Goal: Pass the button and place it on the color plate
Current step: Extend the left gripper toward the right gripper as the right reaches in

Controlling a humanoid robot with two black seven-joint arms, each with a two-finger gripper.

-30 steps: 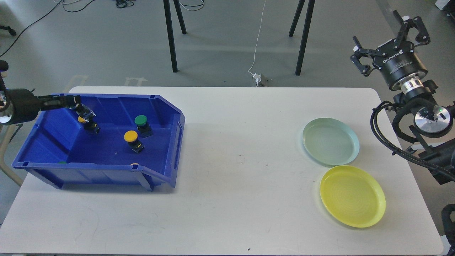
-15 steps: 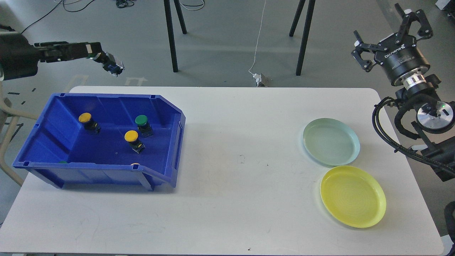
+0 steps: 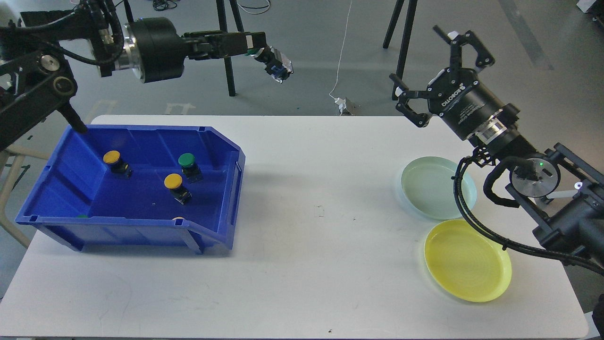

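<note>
A blue bin (image 3: 226, 165) on the table's left holds a yellow button (image 3: 112, 157), a green button (image 3: 187, 159) and a second yellow button (image 3: 172, 180). Two more button tops peek over its front wall, one green (image 3: 82, 216) and one pale (image 3: 178, 218). My left gripper (image 3: 278, 68) is high above the table's far edge, right of the bin. Its fingers are small and dark, and they hold a green button. My right gripper (image 3: 414, 53) is open and empty, raised above the pale green plate (image 3: 436, 189). The yellow plate (image 3: 467, 259) lies in front of it.
Black stand legs (image 3: 229, 56) and a white cable (image 3: 342, 52) lie on the floor behind the white table (image 3: 306, 264). My right arm's cables (image 3: 472, 222) hang over the edges of both plates.
My left gripper rose out of the bin, leaving the yellow button there, and swung far right. My right arm moved left toward the plates.
</note>
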